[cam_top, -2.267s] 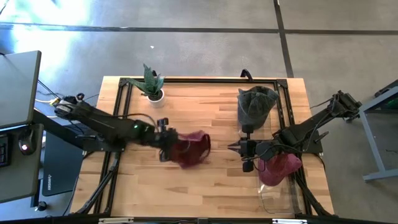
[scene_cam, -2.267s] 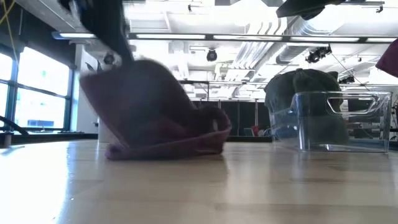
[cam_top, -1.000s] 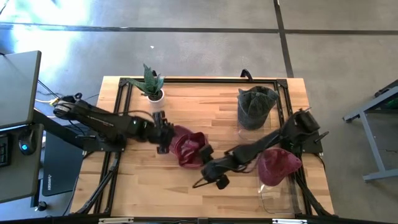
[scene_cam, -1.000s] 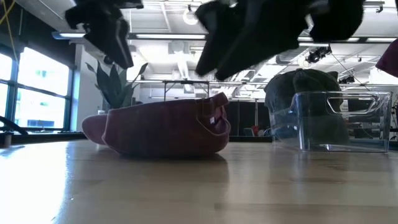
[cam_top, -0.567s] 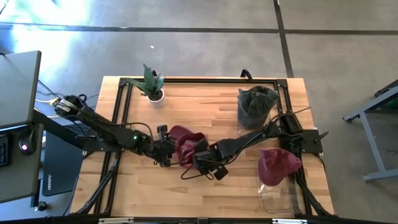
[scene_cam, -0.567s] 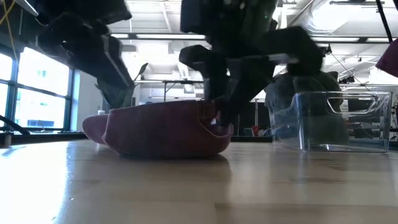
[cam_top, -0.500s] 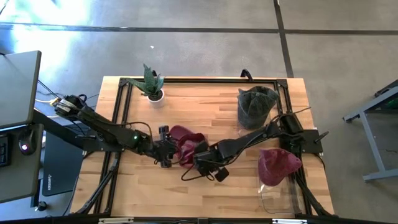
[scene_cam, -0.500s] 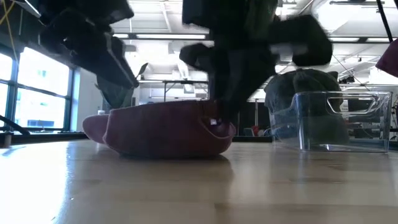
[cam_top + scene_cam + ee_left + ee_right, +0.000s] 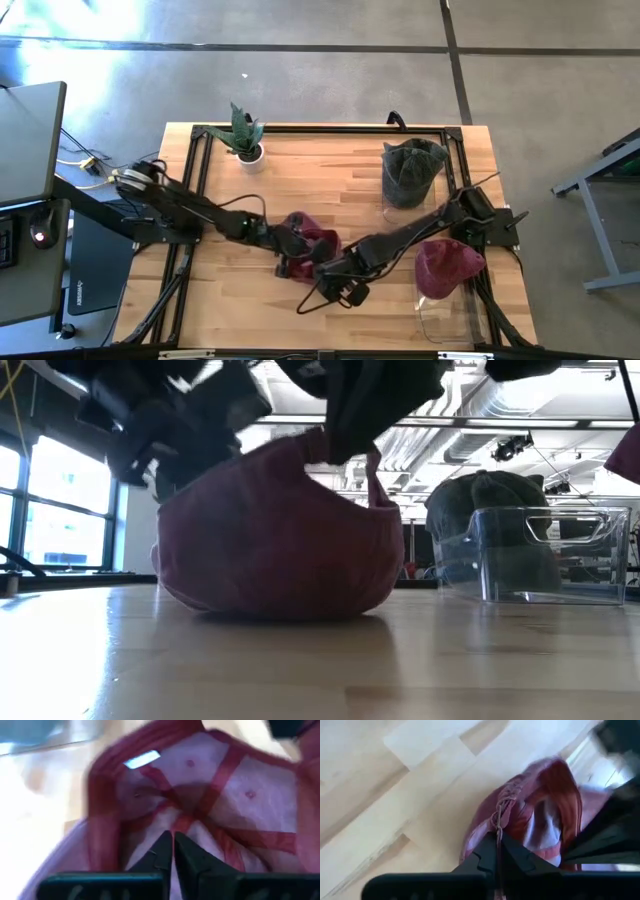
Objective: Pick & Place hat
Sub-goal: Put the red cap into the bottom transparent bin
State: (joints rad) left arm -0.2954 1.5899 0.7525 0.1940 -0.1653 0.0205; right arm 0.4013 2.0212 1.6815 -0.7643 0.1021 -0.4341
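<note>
High view: the maroon cap (image 9: 305, 243) lies at mid-desk (image 9: 340, 170), between the left pincer (image 9: 287, 243) and the right pincer (image 9: 328, 268).

Low view: the cap's crown rests on the desk, its opening facing up.

Left wrist view: fingers pressed together on the cap's inner lining.

Right wrist view: fingers pinching the cap's edge.

Maroon hat (image 9: 308, 243) — pale lining, red seam tape; dark green hat (image 9: 410, 168); light wood table (image 9: 330, 160).
</note>
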